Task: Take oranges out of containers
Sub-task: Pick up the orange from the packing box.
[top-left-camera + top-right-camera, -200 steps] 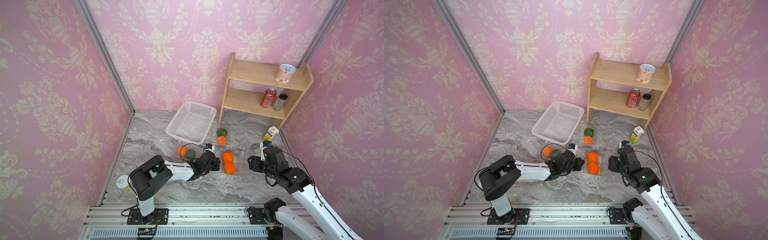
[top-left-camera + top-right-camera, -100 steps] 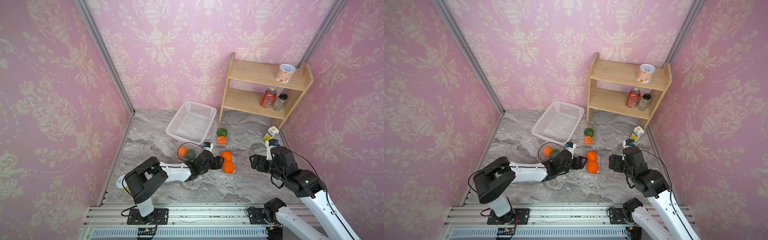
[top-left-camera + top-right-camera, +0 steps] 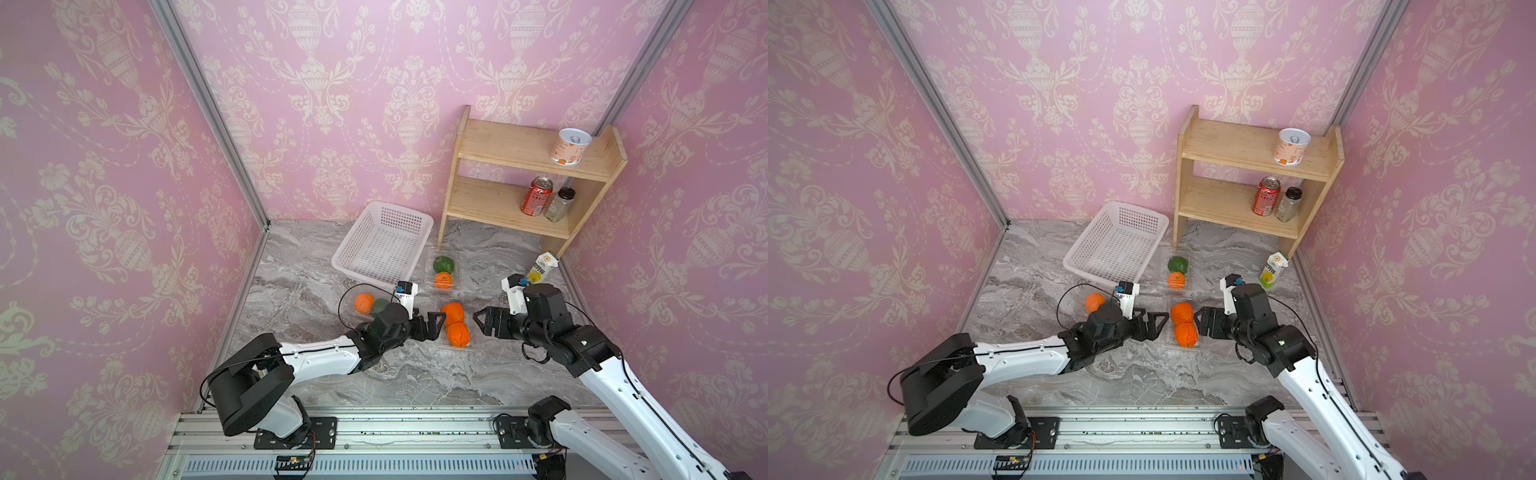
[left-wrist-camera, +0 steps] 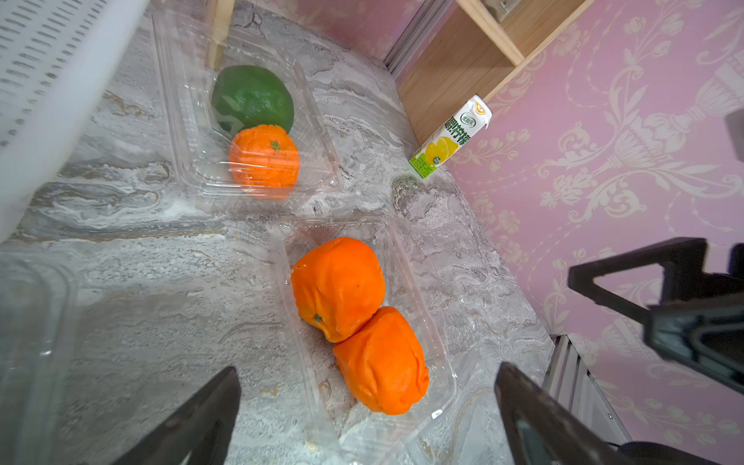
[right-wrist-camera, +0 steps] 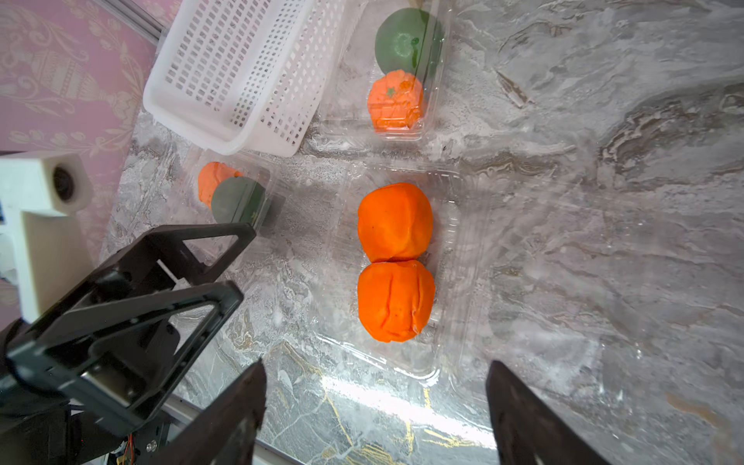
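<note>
Two oranges [image 3: 452, 312] [image 3: 457, 334] lie touching in the middle clear container [image 4: 451, 382], uncovered. My left gripper [image 3: 434, 326] [image 4: 366, 372] stands open just left of that container, holding nothing. My right gripper [image 3: 480, 324] [image 5: 376, 366] faces it from the right, open and empty. A third orange [image 3: 443, 279] with a green stem mark shares the far container [image 5: 334, 120] with a green fruit [image 3: 443, 264]. Another orange [image 3: 364, 302] sits with a green fruit [image 5: 237, 199] in the left container, partly hidden behind my left arm in both top views.
A white perforated basket [image 3: 384, 245] stands behind the containers. The wooden shelf [image 3: 528, 183] with cans and a jar fills the back right corner. A small juice carton [image 3: 542, 266] stands by the right wall, close behind my right wrist.
My left gripper has gone from shut to wide open beside the middle container. My right gripper's jaws have spread wider. The two oranges have stayed put.
</note>
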`<action>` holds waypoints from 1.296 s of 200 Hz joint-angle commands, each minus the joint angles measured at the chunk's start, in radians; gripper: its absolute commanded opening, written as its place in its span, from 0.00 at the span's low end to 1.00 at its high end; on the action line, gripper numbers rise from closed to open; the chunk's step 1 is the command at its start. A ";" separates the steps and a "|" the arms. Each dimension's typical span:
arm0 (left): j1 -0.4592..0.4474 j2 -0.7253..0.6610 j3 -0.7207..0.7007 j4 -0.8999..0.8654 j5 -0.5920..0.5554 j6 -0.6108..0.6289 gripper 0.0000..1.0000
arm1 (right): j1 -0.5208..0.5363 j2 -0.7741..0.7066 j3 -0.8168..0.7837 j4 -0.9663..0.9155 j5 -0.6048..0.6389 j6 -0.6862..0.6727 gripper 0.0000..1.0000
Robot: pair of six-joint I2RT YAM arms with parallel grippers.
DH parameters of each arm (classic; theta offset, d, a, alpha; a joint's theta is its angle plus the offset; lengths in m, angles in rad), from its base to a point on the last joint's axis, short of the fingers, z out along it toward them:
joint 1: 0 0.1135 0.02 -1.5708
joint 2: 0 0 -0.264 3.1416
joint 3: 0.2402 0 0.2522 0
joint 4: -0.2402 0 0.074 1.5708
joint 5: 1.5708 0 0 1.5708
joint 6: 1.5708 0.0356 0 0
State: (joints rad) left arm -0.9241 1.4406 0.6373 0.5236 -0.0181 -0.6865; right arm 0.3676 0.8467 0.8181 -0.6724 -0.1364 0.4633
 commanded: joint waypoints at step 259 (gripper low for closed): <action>0.008 -0.585 -0.426 0.040 -0.235 0.612 0.99 | 0.161 0.729 0.184 0.253 0.240 0.035 0.50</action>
State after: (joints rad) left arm -0.9241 0.8505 0.2234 0.5457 -0.2184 -0.1108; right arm 0.5117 1.6485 1.0023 -0.4229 0.0868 0.4721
